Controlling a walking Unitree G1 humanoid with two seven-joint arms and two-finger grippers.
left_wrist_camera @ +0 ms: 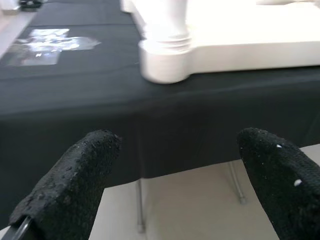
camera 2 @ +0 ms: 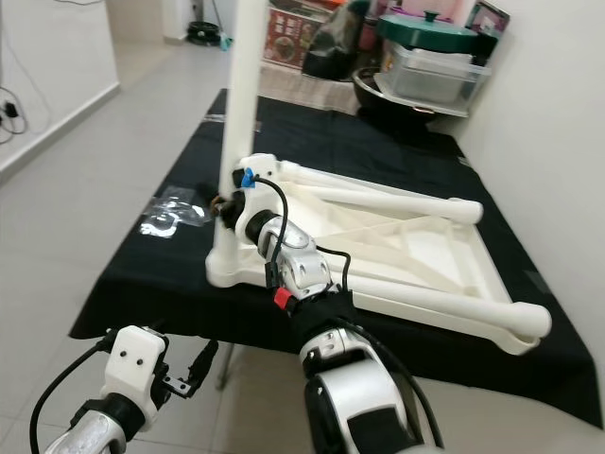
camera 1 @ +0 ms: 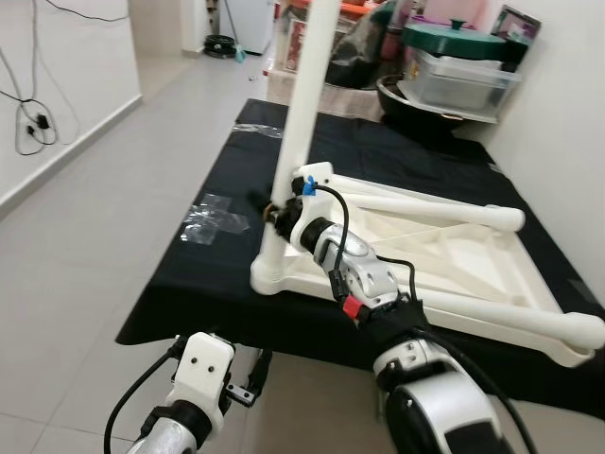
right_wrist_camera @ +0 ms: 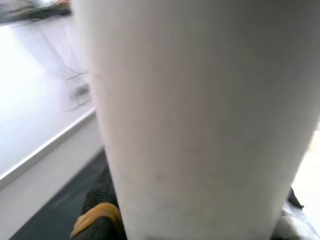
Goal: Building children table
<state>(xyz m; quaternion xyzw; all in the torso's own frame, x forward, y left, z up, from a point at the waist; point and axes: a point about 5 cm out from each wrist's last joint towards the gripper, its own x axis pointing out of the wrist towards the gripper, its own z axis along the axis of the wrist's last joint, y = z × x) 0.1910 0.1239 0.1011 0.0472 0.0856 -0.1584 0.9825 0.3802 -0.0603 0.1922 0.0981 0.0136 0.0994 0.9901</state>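
White plastic children's table top (camera 1: 454, 251): lies upside down on a black cloth (camera 1: 236, 274) over a low stand, just ahead of the robot; no writing can be read on it.
Upright leg (camera 1: 301, 123): white tube standing in the near-left corner socket (left_wrist_camera: 165, 62), rising past the frame top.
Two further legs (camera 1: 444, 210): lie along the top's far and near edges.
Right gripper (camera 1: 280, 210): at the upright leg low down, pinching it; its wrist view has the white tube pressed close between black pads (right_wrist_camera: 102, 200), one with an orange mark.
Left gripper (left_wrist_camera: 175, 185): low before the cloth's near edge, fingers (left_wrist_camera: 75, 185) spread apart, holding nothing; its wrist view adds the socket collar.
Clear plastic wrap (camera 1: 213, 218): on the cloth, left.
Green lidded pot (camera 1: 454, 40): on clear bins behind; box print unreadable.
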